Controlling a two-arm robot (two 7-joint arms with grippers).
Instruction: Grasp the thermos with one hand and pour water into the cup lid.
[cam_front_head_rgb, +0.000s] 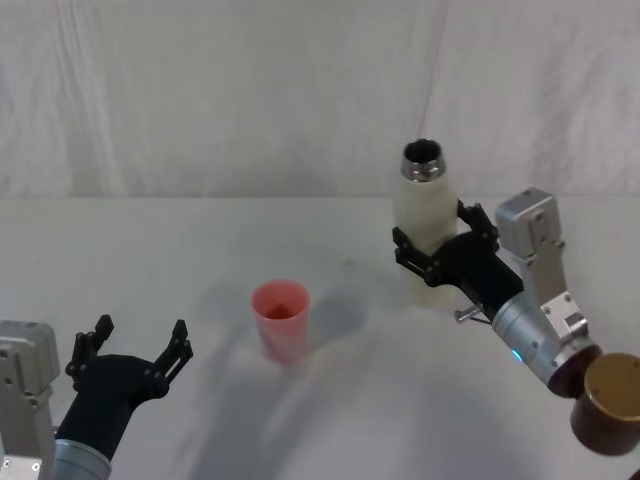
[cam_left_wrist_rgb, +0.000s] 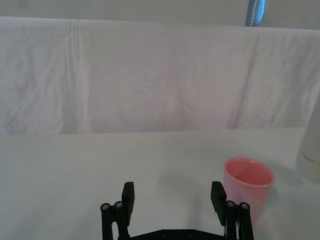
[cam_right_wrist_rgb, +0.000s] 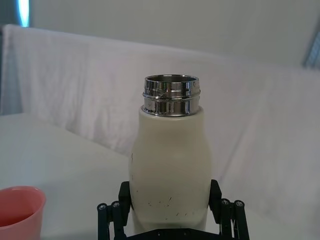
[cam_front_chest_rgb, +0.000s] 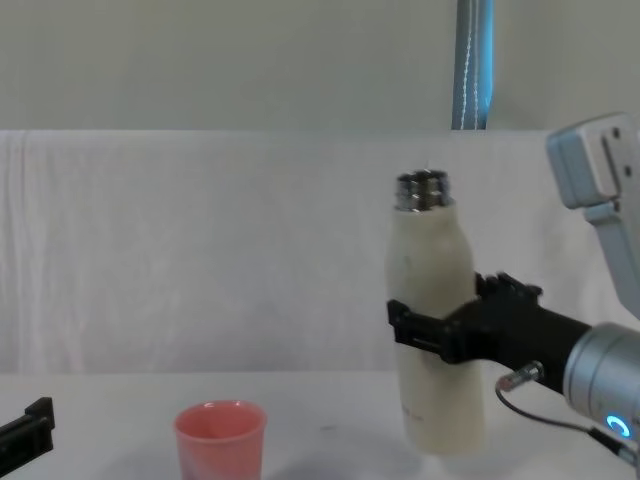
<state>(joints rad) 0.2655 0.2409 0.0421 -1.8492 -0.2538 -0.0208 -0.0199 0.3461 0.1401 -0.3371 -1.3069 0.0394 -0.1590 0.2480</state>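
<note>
The cream-white thermos (cam_front_head_rgb: 423, 215) is held upright just above the right of the table, its silver neck open. My right gripper (cam_front_head_rgb: 437, 240) is shut on its lower body, one black finger on each side. The right wrist view shows the thermos (cam_right_wrist_rgb: 170, 160) filling the space between the fingers (cam_right_wrist_rgb: 125, 195). In the chest view the gripper (cam_front_chest_rgb: 440, 335) clamps the thermos (cam_front_chest_rgb: 432, 280) at mid-height. The pink cup lid (cam_front_head_rgb: 281, 318) stands upright to the left of the thermos, apart from it. My left gripper (cam_front_head_rgb: 140, 338) rests open near the table's front left, with nothing between its fingers.
A white cloth covers the table (cam_front_head_rgb: 200, 250) and hangs as a backdrop. A brown-gold round part (cam_front_head_rgb: 610, 400) sits at the lower right by my right arm. A blue pole (cam_front_chest_rgb: 472, 65) rises behind the backdrop.
</note>
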